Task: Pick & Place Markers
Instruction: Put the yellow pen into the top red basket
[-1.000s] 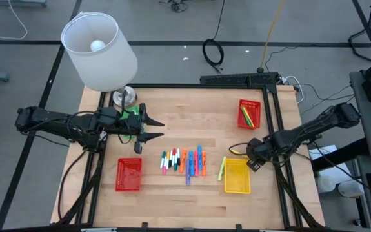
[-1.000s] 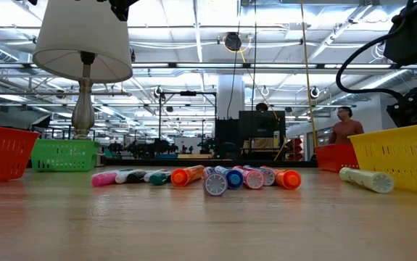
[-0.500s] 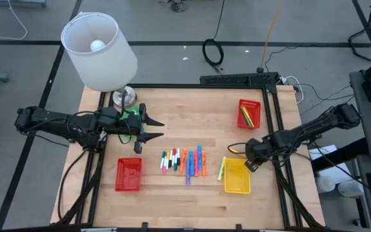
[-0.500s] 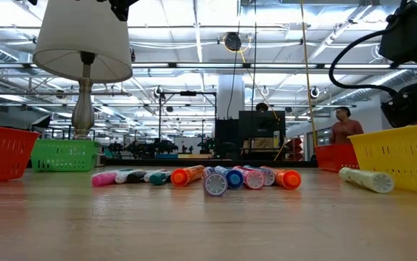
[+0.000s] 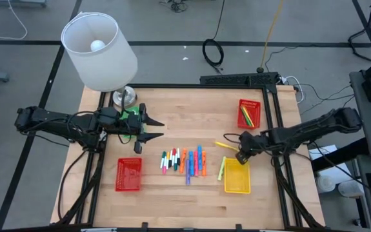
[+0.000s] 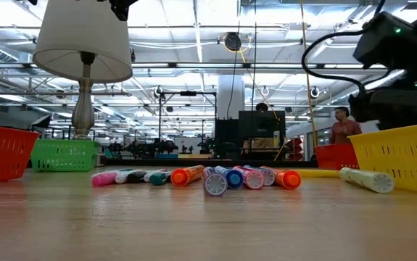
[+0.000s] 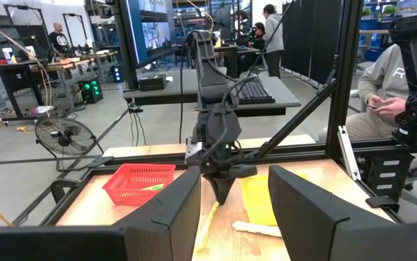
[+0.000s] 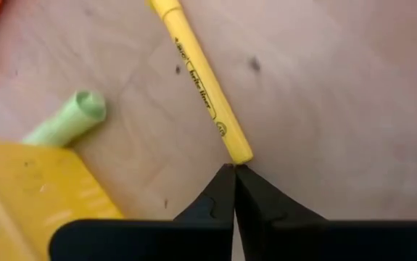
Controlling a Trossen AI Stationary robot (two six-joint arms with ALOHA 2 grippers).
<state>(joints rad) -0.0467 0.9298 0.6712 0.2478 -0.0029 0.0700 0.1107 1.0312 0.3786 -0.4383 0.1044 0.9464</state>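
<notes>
**Operator:** My right gripper (image 5: 240, 156) sits right of centre in the overhead frame, at the top edge of the yellow basket (image 5: 237, 177). On its wrist camera the two fingers (image 8: 219, 196) are pressed together with no gap, their tips just at the end of a yellow marker (image 8: 201, 90) that lies flat on the wood. I'd call it touching or nearly so, but they have no hold on it.

**Observer:** And where's that marker from above?

**Operator:** It runs from the fingertips up and to the left (image 5: 224, 145), on bare tabletop between the main row and the red basket (image 5: 250, 113) in the upper right. A pale green marker (image 5: 222, 168) lies just beside the yellow basket's left wall. The rest of the markers (image 5: 184, 161) are in a row at centre frame, lying side by side. The red basket in the upper right holds a few more; I can't count them.

**Observer:** Left arm?

**Operator:** My left gripper (image 5: 153, 129) is parked at the left of the frame, beside the lamp (image 5: 100, 51) and over the green basket (image 5: 131, 115), well apart from the row. Its fingers are partly open with nothing between them. A second red basket (image 5: 128, 174) sits at lower left.
</notes>
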